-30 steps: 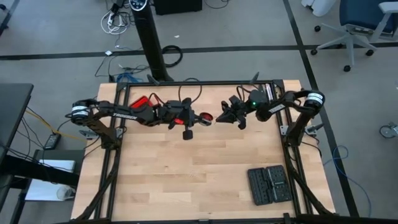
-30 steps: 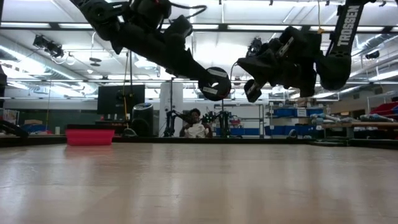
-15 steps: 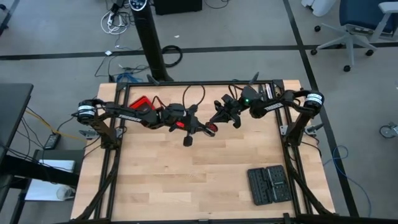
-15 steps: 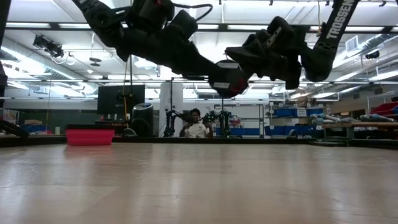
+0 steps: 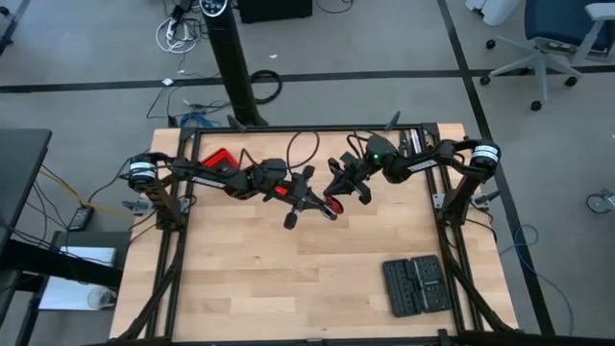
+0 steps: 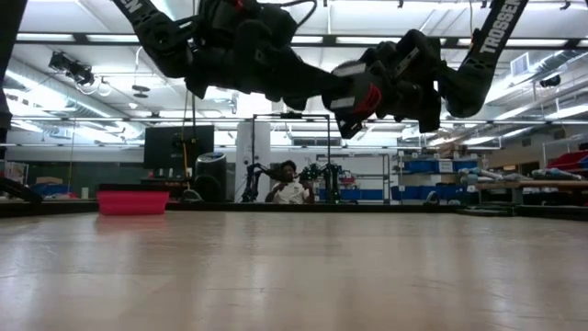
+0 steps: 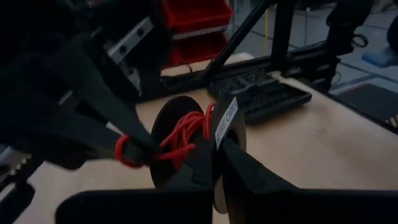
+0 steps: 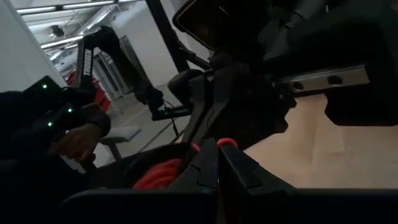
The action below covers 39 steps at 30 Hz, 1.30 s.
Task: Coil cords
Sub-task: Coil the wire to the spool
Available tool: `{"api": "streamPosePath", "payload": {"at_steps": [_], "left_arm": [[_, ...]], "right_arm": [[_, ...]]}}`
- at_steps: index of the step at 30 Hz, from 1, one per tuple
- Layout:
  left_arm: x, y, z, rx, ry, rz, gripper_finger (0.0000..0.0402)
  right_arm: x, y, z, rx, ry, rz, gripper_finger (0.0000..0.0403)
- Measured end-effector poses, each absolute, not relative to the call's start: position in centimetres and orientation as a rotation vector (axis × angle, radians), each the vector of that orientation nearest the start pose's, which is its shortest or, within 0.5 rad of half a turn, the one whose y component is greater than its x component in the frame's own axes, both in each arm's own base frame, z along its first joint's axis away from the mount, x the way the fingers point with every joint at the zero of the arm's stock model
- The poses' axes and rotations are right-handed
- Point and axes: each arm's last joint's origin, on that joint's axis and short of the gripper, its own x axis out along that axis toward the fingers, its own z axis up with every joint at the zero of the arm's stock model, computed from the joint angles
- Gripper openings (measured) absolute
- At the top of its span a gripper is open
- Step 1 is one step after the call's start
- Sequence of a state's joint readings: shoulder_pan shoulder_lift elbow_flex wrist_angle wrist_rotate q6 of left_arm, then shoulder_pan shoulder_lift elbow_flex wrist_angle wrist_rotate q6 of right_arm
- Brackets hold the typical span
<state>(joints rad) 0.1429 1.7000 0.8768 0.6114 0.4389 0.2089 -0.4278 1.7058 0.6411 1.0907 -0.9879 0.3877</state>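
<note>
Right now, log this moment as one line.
left gripper: shut on black spool | right gripper: shut on thin red wire | above table

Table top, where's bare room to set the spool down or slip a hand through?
Most of the table is bare: the whole near-left wood, bordered by the black keyboard-like case at near right. Crowded is the far middle, where the left pincer and right pincer meet around the spool of red wire; the red box sits far left.
</note>
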Motion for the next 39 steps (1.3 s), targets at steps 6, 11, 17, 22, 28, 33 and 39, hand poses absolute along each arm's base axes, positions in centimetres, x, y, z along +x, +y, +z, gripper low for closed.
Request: {"api": "streamPosePath", "payload": {"at_steps": [6, 11, 17, 22, 28, 33, 39], "left_arm": [[35.5, 3.8, 21.0, 0.155, 0.135, -0.331, 0.0012], [35.5, 3.8, 21.1, 0.158, 0.12, -0.333, 0.0012], [35.6, 3.8, 21.4, 0.169, 0.087, -0.327, 0.0012], [35.6, 3.8, 21.6, 0.228, 0.059, -0.331, 0.0012], [35.6, 3.8, 21.7, 0.278, 0.049, -0.32, 0.0012], [35.7, 3.9, 22.0, 0.289, 0.02, -0.298, 0.0012], [35.7, 4.0, 22.3, 0.298, 0.0, -0.26, 0.0012]], "right_arm": [[29.3, -10.6, 18.2, 0.342, 0.088, 0.571, 0.0018], [29.2, -10.9, 18.1, 0.376, 0.102, 0.55, 0.0053], [29.2, -11.1, 18.0, 0.386, 0.11, 0.526, 0.0063], [29.2, -11.2, 17.8, 0.406, 0.121, 0.503, 0.0056], [29.2, -11.2, 17.7, 0.409, 0.133, 0.502, 0.0054], [29.1, -11.1, 17.2, 0.417, 0.169, 0.502, 0.0054], [29.1, -10.5, 16.9, 0.423, 0.203, 0.584, 0.0052]]}}
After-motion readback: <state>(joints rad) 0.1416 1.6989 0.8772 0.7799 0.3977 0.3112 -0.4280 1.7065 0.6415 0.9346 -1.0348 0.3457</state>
